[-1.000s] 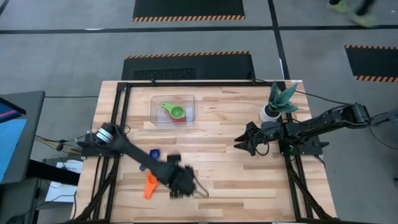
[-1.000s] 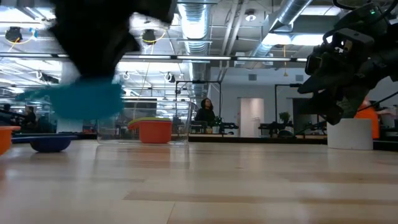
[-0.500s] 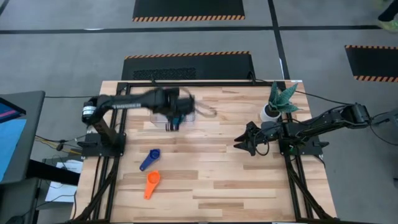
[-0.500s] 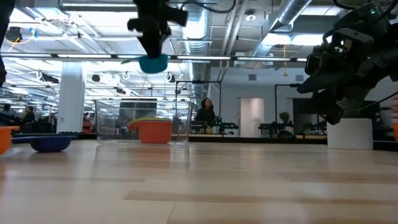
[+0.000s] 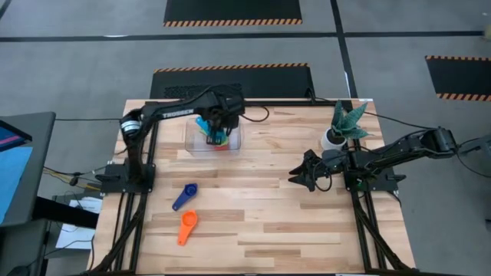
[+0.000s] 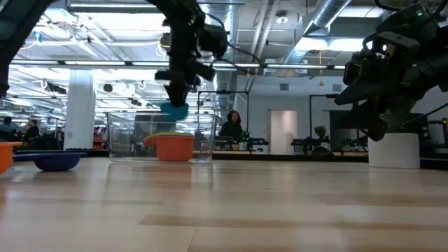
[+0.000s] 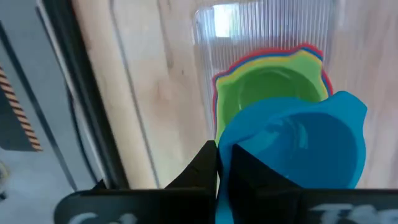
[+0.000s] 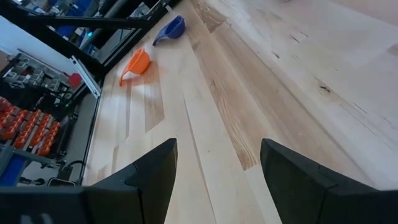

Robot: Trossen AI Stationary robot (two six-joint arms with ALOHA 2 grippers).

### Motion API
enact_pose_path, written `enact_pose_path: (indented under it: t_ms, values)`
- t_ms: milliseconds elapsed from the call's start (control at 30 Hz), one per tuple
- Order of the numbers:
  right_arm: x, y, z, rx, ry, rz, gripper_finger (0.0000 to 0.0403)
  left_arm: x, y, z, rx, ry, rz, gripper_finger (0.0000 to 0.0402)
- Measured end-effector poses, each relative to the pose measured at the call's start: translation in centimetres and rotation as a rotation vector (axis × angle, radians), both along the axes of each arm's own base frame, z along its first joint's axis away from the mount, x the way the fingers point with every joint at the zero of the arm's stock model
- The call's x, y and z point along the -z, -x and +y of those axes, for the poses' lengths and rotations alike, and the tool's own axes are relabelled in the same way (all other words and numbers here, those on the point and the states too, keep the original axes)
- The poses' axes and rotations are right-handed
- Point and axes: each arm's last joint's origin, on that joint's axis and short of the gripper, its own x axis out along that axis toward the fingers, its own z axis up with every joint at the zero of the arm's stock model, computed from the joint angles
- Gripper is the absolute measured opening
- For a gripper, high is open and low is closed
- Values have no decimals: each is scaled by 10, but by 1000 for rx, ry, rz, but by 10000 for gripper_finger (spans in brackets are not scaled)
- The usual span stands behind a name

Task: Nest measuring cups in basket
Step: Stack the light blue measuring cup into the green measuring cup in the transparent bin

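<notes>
The clear basket (image 5: pixel 192 142) (image 6: pixel 122 140) stands near the table's far edge. Inside it sit nested cups: green (image 7: pixel 267 93) in yellow, in red (image 6: pixel 173 148). My left gripper (image 5: pixel 219 121) (image 7: pixel 218 171) hovers over the basket, shut on the light blue cup (image 7: pixel 298 146) (image 6: pixel 173 110). That cup hangs just above the green one. A blue cup (image 5: pixel 184 197) (image 8: pixel 171 29) and an orange cup (image 5: pixel 186 228) (image 8: pixel 137 62) lie on the table's near left part. My right gripper (image 5: pixel 303 176) (image 8: pixel 217 180) waits open at the table's right. My left gripper pinches the light blue cup between its two shut fingers (image 7: pixel 208 165) at the bowl's edge (image 7: pixel 239 155); the fingers hide the exact spot. It comes from above, pointing down. The cup is lifted clear, bowl opening up, just over the nested cups in the basket.
A white pot with a plant (image 5: pixel 335 136) (image 6: pixel 392 150) stands at the far right, beside my right arm. Bare wood lies across the table's middle and near side. People and benches show in the room beyond.
My left gripper, shut on the light blue cup, swung up from the table's near side by the orange cup toward the far edge, arriving over the basket. It then came down until the cup hangs just above the nested cups. The right arm kept still.
</notes>
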Motion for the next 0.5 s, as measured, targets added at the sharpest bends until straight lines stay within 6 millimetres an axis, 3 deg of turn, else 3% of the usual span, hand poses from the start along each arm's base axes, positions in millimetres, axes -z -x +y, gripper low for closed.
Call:
enact_pose_path:
  t_ms: [200, 500]
  values:
    - [0, 0, 0, 1, 0, 2, 255, 13, -11, 2, 6, 6, -21, 0]
    - [0, 0, 0, 1, -2, 4, 255, 31, -8, 4, -47, 25, 39, 0]
